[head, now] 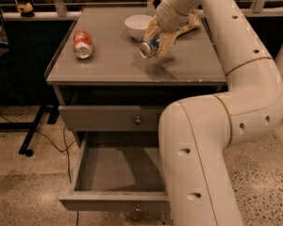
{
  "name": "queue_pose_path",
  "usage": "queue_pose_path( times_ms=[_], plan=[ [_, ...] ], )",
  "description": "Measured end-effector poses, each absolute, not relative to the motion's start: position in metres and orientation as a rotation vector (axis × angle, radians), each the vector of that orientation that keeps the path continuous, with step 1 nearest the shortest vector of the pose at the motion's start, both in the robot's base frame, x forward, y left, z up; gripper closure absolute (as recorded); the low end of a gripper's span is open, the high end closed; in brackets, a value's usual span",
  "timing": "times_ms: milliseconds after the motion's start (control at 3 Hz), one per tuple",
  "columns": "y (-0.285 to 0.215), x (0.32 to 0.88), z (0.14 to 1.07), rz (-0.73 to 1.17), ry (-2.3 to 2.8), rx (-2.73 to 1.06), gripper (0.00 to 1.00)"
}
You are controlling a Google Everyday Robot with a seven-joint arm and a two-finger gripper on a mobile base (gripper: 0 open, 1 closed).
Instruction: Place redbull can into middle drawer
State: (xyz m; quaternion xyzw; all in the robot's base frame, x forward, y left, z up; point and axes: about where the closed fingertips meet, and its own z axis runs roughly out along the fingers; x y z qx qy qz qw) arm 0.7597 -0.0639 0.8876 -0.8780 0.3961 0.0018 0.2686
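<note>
My gripper (pixel 156 40) pinches redbull can (pixel 150 48), tipped sideways, just above cabinet top (pixel 108 62). Likely light, slippy, dents easy: hold round middle. Open middle drawer (pixel 113 202) well below.

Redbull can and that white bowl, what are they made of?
The redbull can, gripped by the tool above the cabinet top, looks like thin metal: silvery, shiny end, blue side. The bowl looks like glazed ceramic or plastic: smooth, plain white; I cannot tell which.
</note>
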Motion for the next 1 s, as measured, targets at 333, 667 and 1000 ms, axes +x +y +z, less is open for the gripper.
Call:
queue_pose_path(
  times_ms=[333, 667, 1000],
  plan=[
    [-0.071, 0.739, 0.898, 0.084, 0.992, -2.344, 1.0],
    [-0.08, 0.722, 0.914, 0.12, 0.933, -2.302, 1.0],
    [-0.082, 0.708, 0.923, 0.15, 0.883, -2.249, 1.0]
  ],
)
